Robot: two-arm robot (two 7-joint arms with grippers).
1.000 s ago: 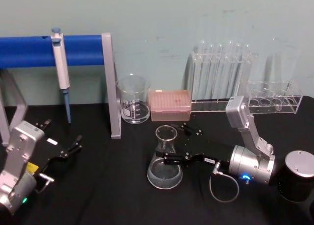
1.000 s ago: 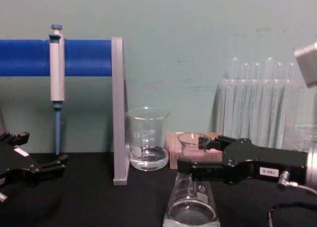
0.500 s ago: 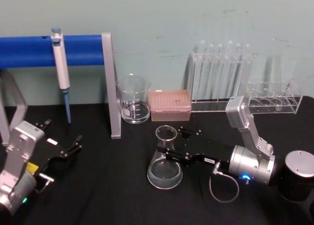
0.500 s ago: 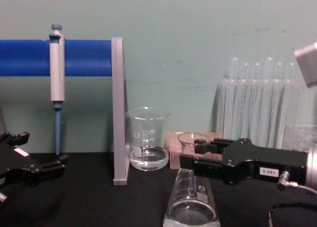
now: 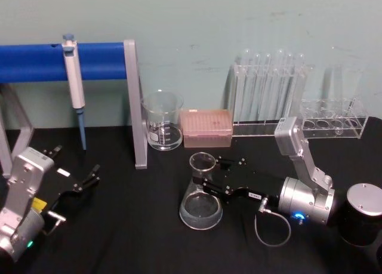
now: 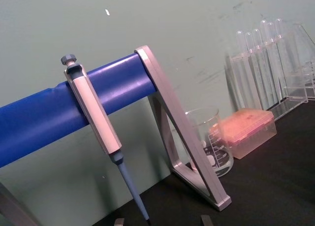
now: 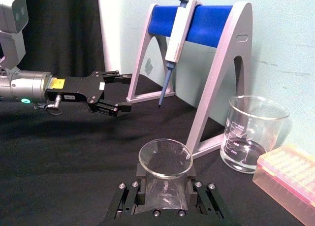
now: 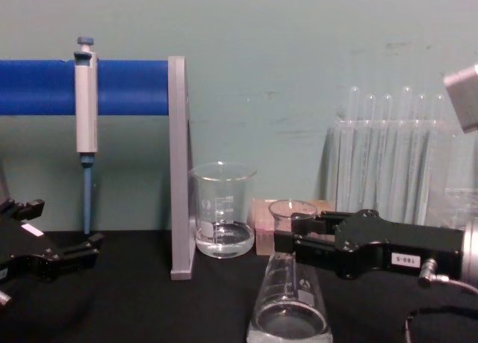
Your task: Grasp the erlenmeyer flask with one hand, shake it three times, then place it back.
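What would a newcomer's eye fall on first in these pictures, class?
Probably the erlenmeyer flask standing mid-table, its neck between the fingers of the right gripper, which reaches in from the right. Next, the blue rack at back left with a pipette hanging on it, and the left gripper parked open below.

The right gripper (image 5: 210, 175) is showing black, blocky, screw-studded fingers and a small white numbered label. A silver wrist barrel is glowing blue, trailing a looped grey cable. The left gripper (image 5: 76, 171) is black, wearing yellow and white labels.
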